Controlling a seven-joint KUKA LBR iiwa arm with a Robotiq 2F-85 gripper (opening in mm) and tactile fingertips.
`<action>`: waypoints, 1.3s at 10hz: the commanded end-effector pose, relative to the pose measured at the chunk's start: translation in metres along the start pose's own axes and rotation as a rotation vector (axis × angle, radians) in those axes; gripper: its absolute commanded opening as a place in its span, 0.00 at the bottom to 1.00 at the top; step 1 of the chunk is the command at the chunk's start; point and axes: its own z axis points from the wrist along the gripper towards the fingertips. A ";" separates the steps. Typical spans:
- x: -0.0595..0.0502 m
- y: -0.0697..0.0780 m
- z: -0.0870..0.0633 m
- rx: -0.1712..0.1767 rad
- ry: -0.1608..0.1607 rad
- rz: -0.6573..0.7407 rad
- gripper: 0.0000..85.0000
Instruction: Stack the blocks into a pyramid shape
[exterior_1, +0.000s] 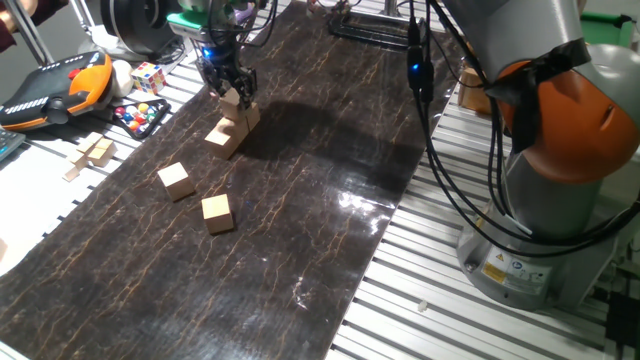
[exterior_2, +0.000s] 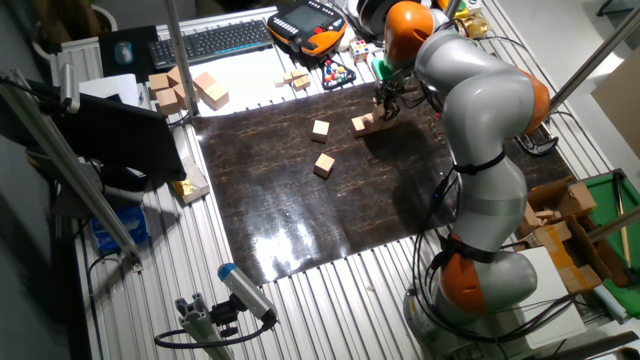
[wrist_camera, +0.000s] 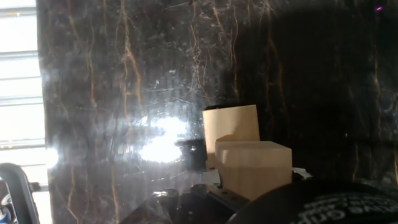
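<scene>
Wooden cubes lay on the dark marbled mat (exterior_1: 300, 200): a small cluster of blocks (exterior_1: 228, 133) sat at the far end, and two loose blocks, one (exterior_1: 176, 181) nearer the cluster and another (exterior_1: 217, 213) closer to the camera, lay well apart from it. The gripper (exterior_1: 231, 92) hung right over the cluster, its fingers clenched on a block (wrist_camera: 254, 167) just above a lower cube (wrist_camera: 230, 127), as the hand view showed. A multicoloured puzzle cube (exterior_1: 148, 77) rested off the mat near an orange pendant (exterior_1: 62, 88).
</scene>
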 end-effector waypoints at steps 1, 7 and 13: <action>0.000 0.000 0.000 -0.003 0.000 0.007 0.01; 0.000 0.002 0.004 -0.013 0.011 -0.036 0.01; -0.001 0.003 0.005 -0.027 0.011 -0.056 0.01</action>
